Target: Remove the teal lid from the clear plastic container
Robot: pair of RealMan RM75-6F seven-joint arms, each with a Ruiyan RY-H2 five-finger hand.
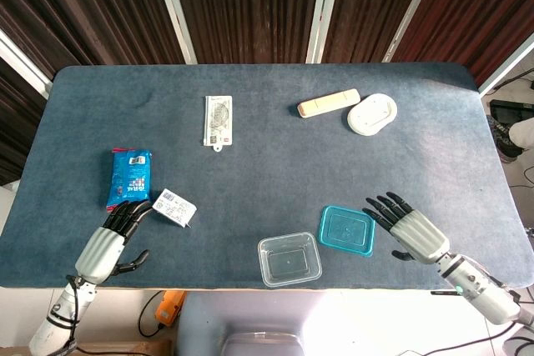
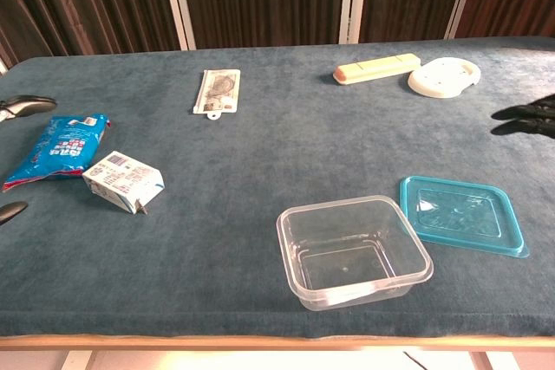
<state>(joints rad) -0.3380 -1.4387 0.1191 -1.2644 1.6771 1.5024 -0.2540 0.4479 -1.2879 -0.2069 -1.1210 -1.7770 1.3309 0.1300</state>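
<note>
In the chest view only dark fingertips of the left hand [image 2: 19, 107] and right hand [image 2: 529, 117] are seen, both cut off by the picture's side edges.

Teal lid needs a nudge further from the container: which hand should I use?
Right. The right hand is open just beside the lid, which lies flat next to the container. The left hand is across the table by the small carton.
</note>
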